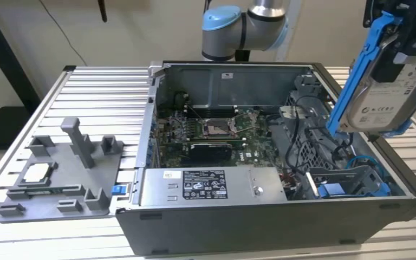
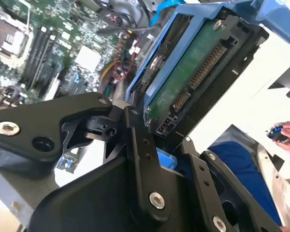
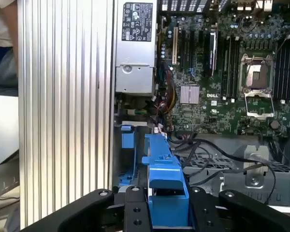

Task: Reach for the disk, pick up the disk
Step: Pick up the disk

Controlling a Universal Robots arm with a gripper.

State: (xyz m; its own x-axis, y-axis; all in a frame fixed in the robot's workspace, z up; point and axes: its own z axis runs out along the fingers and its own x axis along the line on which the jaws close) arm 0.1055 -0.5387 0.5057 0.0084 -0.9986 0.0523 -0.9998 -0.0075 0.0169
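Overhead, the black gripper (image 1: 400,54) hung at the exterior view's right above the open grey computer case (image 1: 266,216), its fingers (image 2: 142,159) clamped on the silver-grey rectangular disk (image 1: 385,100) with blue plastic rails, held upright and clear of the ribbed metal surface (image 1: 99,92).

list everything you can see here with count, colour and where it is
disk: 1, silver-grey with white label and blue rails, held in the air above the case's end at the exterior view's right
computer case: 1, dark grey, open, on the table
motherboard: 1, green, inside the case
power supply: 1, grey with black-and-white label, at the case's near wall
fixture tray: 1, grey, on the table at the exterior view's left
table: 1, ribbed silver
person's hand: 1, beyond the table
gripper: 1, black, shut on the disk
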